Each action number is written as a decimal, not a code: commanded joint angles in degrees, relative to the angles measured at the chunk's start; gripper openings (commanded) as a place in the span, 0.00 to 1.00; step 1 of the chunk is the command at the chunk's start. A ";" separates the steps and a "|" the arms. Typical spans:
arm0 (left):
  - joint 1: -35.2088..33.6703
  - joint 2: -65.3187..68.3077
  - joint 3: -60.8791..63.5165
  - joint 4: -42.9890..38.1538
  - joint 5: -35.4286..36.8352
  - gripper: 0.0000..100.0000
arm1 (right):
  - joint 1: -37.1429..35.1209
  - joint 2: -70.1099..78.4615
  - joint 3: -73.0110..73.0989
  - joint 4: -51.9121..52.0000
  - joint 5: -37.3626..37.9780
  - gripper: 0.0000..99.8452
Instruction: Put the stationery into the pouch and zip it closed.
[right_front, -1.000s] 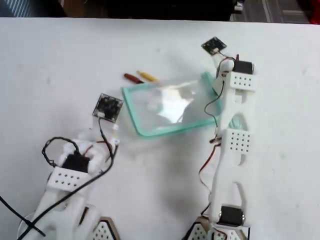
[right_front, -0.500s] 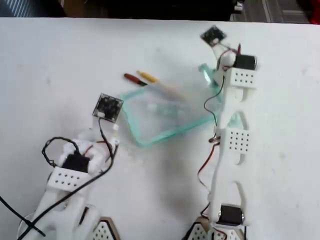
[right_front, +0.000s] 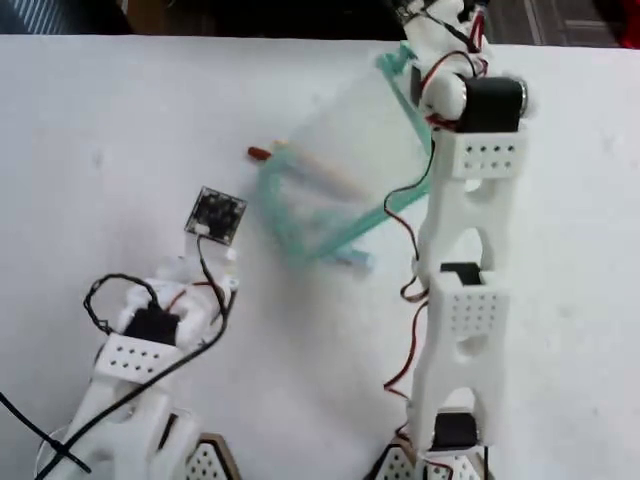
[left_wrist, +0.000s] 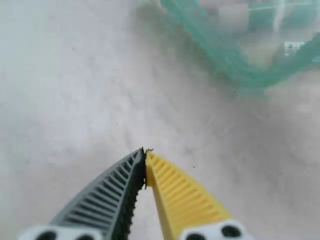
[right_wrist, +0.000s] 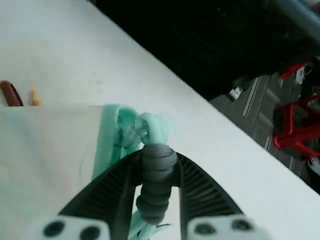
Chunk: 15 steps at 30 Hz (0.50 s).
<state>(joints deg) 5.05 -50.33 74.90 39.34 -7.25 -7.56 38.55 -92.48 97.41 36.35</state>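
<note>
White table (right_front: 100, 110) | right hand (right_wrist: 156, 159) grips blurred pouch (right_front: 345, 150) | pens (right_front: 261, 153) mostly hidden

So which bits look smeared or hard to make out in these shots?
High view: the pouch is smeared, its teal edging streaked. Left wrist view: the pouch looks soft, while the left tool is crisp. Right wrist view: the zip pull in the right tool is clear; the room behind is dark.

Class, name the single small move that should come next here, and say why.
Probably the right gripper should go on lifting the pouch off the pens: the right gripper grips its grey pull, and the pouch tilts up from the table, otherwise unheld.
</note>
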 joint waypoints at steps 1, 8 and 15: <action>0.22 0.22 -3.60 -0.97 0.62 0.02 | -2.95 -9.19 -1.58 1.36 -3.34 0.02; -5.76 0.13 -4.84 -0.62 1.05 0.02 | -10.86 -22.90 10.37 1.36 -7.03 0.02; -10.95 0.13 -7.12 2.02 3.52 0.02 | -20.79 -42.51 31.65 1.10 -7.12 0.02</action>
<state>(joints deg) -3.47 -50.33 71.30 40.75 -6.37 -24.79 5.49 -66.37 97.58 29.85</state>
